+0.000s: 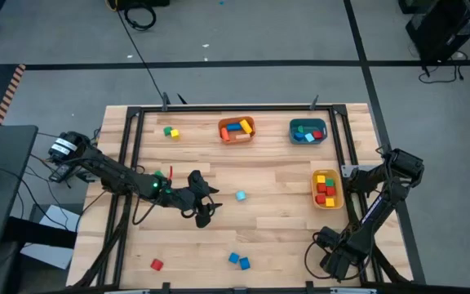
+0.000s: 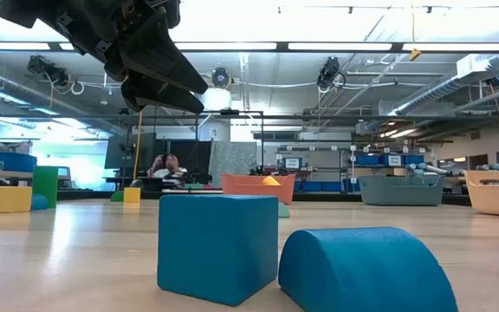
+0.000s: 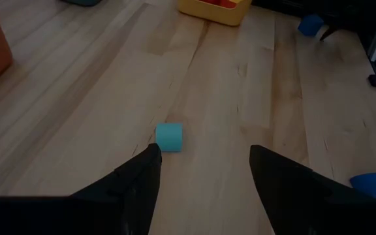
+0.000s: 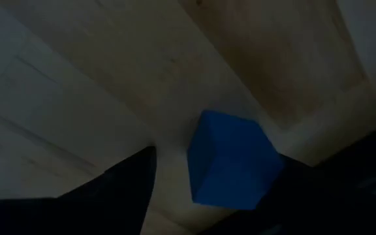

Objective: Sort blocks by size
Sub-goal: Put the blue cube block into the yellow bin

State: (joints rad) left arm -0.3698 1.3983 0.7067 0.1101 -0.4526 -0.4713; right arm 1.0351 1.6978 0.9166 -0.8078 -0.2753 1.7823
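Note:
Blocks lie scattered on the wooden table. A light blue block (image 1: 241, 195) (image 3: 169, 137) lies on the table just ahead of my left gripper (image 1: 204, 211) (image 3: 204, 170), which hovers open above mid-table. My right gripper (image 1: 331, 260) (image 4: 220, 163) is at the near right, pointing steeply down and open, with a blue cube (image 4: 234, 160) resting on the table between its fingers. Two blue blocks (image 1: 238, 260) (image 2: 217, 247) and a red one (image 1: 157, 264) sit near the front edge. A green and yellow pair (image 1: 170, 131) sits at the far left. My right gripper comes at the blue cube from above, one finger (image 4: 126, 192) clearly apart from it on one side. The other finger lies close against the cube's opposite side (image 4: 276, 163), and I cannot tell whether it touches. The cube rests flat on the table.
An orange bin (image 1: 237, 120) and a teal bin (image 1: 308, 122) stand at the far edge with blocks inside. A yellow bin (image 1: 339, 189) holding red and yellow blocks stands at the right. A black frame rail (image 1: 219, 109) runs around the table.

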